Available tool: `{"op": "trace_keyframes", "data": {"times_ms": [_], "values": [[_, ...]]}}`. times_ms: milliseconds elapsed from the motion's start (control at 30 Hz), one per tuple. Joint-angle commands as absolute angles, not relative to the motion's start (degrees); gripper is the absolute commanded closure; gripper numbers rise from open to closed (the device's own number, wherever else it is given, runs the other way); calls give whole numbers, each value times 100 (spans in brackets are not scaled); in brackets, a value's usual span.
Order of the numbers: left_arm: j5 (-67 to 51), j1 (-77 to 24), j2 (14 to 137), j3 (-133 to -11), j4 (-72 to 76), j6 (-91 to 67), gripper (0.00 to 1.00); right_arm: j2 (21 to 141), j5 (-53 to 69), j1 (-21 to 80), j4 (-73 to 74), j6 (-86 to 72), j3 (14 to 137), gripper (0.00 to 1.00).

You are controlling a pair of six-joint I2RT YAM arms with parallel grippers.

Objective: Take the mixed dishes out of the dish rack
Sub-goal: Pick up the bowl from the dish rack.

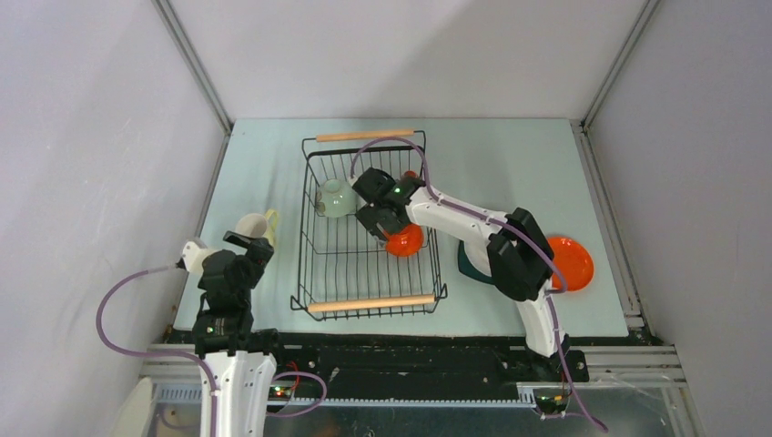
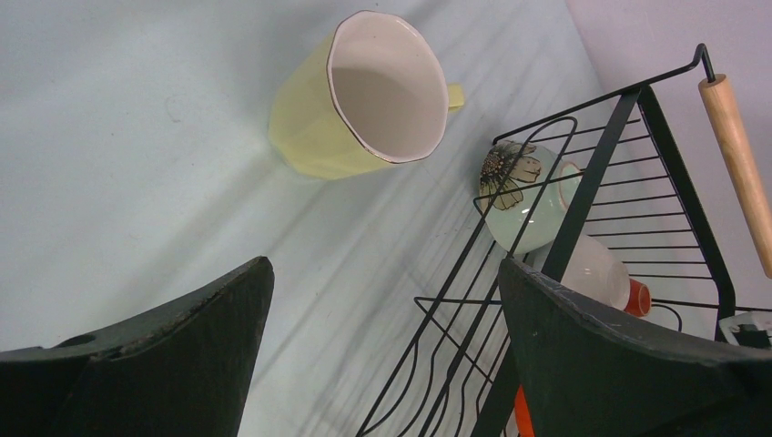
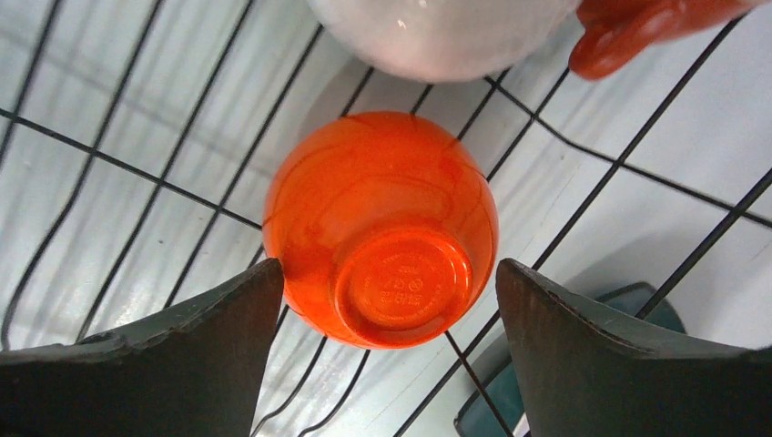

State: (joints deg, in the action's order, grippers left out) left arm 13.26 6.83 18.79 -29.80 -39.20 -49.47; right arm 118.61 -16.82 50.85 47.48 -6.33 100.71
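Observation:
The dish rack (image 1: 435, 273) stands mid-table. Inside it an orange bowl (image 3: 382, 209) lies upside down, and my right gripper (image 3: 387, 273) is open astride it, one finger at either side. From above, that gripper (image 1: 387, 228) hangs over the orange bowl (image 1: 407, 241). Also in the rack are a pale green bowl (image 1: 335, 198) and a white and orange cup (image 3: 637, 32). A pale yellow mug (image 1: 258, 225) stands on the table left of the rack. My left gripper (image 1: 255, 246) is open and empty near the mug (image 2: 364, 100).
An orange plate (image 1: 569, 262) sits on the table to the right. A dark teal plate (image 1: 472, 264) lies beside the rack, partly under my right arm. The rack's wooden handles (image 1: 364, 135) run along its far and near ends. Walls close in both sides.

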Motion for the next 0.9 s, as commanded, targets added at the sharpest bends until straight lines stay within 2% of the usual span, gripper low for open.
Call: {"op": "trace_keyframes", "data": {"times_ms": [0,200,367,500,567,667,867], "values": [[1277,717,1864,-3173,-3904,-4830,0,11479,-1885,4989,4645,-1111,9832,13],[1270,711,1806,-3124,-3878,-4828,0,11252,-1236,4873,4344,-1424,9430,25],[1245,713,1799,-3111,-3850,-4819,0,11104,-1131,4846,4235,-1564,9300,29],[1233,718,1802,-3105,-3841,-4816,0,11083,-1108,4835,4247,-1630,9286,38],[1227,716,1794,-3098,-3843,-4816,0,11087,-1188,4837,4257,-1656,9274,44],[1222,715,1793,-3098,-3839,-4816,0,11131,-1362,4828,4302,-1728,9281,59],[1212,720,1791,-3113,-3838,-4808,0,11105,-1444,4833,4256,-1747,9276,75]]}}
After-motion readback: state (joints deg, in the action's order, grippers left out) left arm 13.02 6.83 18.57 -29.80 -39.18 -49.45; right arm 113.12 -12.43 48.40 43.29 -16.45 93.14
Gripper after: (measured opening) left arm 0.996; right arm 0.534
